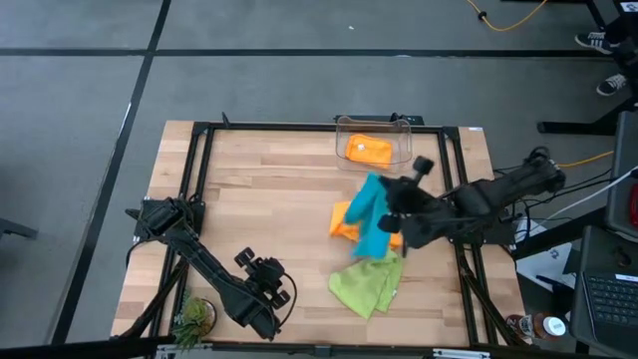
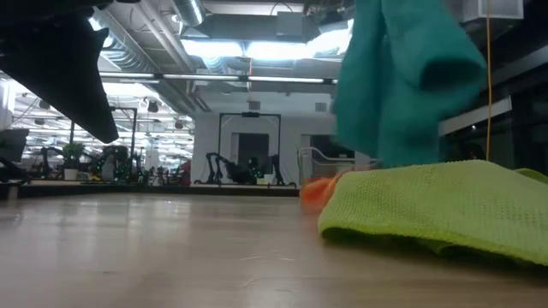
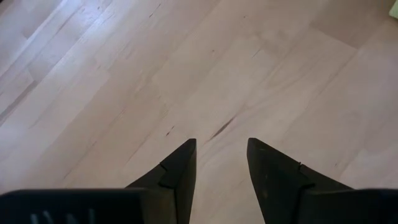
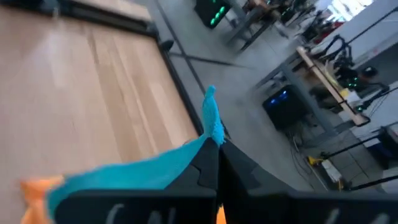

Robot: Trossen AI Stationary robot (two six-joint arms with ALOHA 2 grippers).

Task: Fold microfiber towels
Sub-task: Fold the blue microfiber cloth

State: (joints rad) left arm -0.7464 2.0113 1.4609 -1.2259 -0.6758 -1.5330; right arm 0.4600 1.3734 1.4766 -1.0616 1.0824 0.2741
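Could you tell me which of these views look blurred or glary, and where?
Right wrist view: soft all over, the room streaked, the teal-blue microfiber towel fuzzy where the right hand pinches it. Low view: ceiling lights glare, the near lime green microfiber towel is soft. Left wrist view: crisp wooden table. High view: evenly lit and mostly sharp, the moving right gripper and teal towel blurred.

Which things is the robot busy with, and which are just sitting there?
Job:
- teal towel, pinched in the right gripper
- lime green towel
- orange towel on the table
- orange towel in the bin

Lying about:
- clear plastic bin
- small green plant
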